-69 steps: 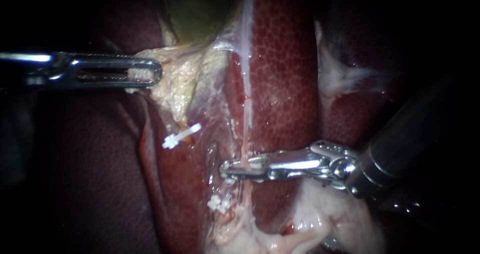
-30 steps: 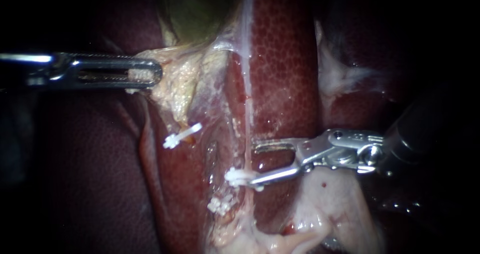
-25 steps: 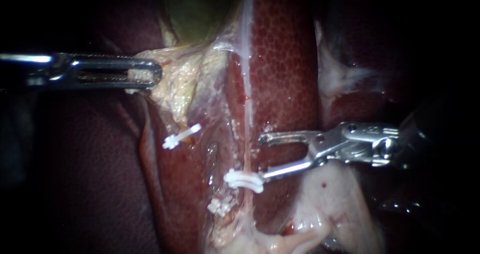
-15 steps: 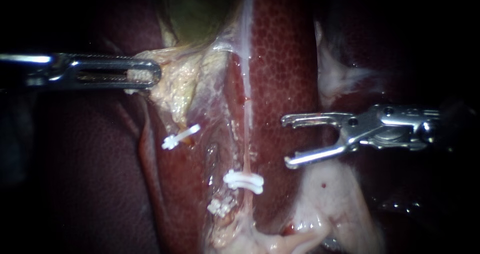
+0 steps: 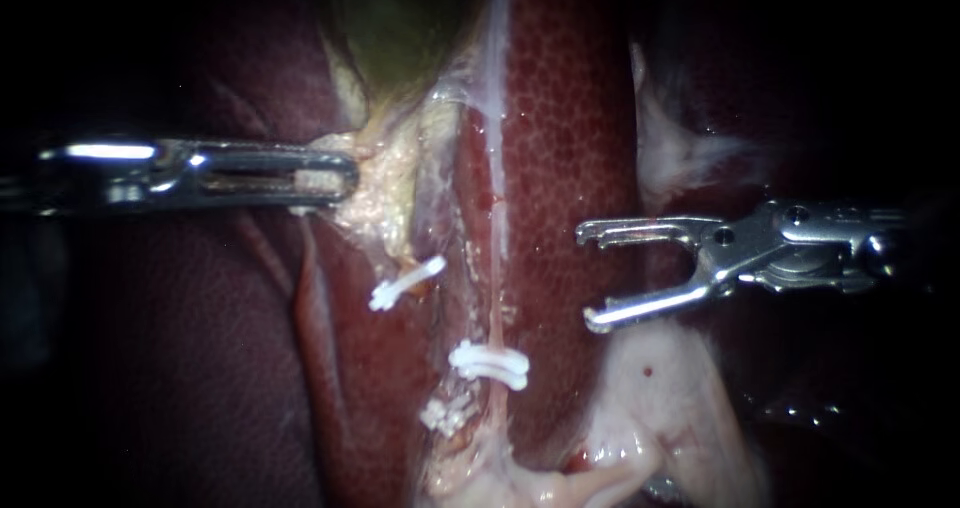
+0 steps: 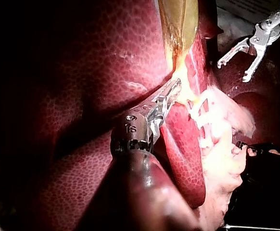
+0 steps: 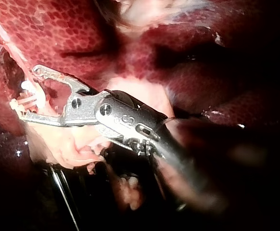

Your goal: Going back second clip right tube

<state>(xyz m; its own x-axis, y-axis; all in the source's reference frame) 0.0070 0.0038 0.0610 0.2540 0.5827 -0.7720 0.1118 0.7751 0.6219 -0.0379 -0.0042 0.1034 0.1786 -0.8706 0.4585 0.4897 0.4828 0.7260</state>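
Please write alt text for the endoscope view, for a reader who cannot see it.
The right instrument, jaws open and empty, hangs clear of a thin tube that carries a white clip. The left instrument grips pale tissue below the gallbladder.

liver [image 5: 570, 118] on dark surface [image 6: 270, 187]
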